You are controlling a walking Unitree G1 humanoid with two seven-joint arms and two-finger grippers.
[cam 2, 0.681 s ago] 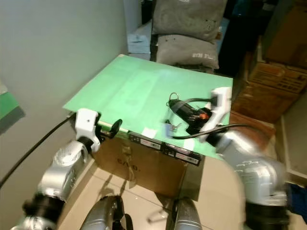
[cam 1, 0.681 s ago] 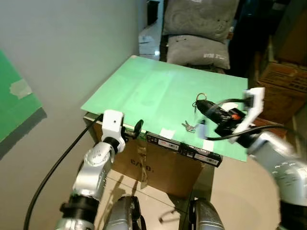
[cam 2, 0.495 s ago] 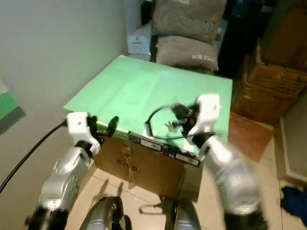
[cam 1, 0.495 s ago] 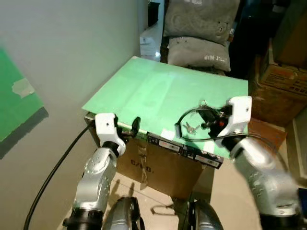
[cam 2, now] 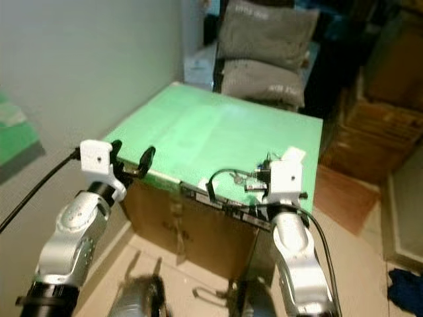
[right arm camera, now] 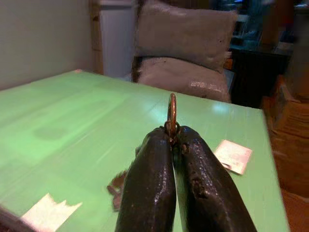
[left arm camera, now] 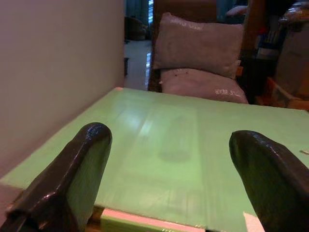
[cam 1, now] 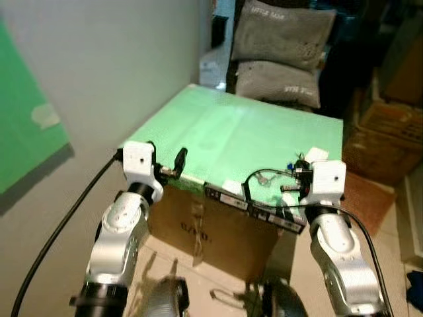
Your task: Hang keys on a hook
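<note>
Our right gripper pinches the thin brass key ring over the smooth green tabletop; our left gripper gapes wide.

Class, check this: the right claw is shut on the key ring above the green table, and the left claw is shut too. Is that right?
Not quite. The left claw is open; the left wrist view shows its fingers wide apart. The right claw is indeed shut on the key ring above the green table.

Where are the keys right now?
The keys are pinched by their ring between the right gripper fingers, held well above the green tabletop near its front right corner, by a white paper scrap.
</note>
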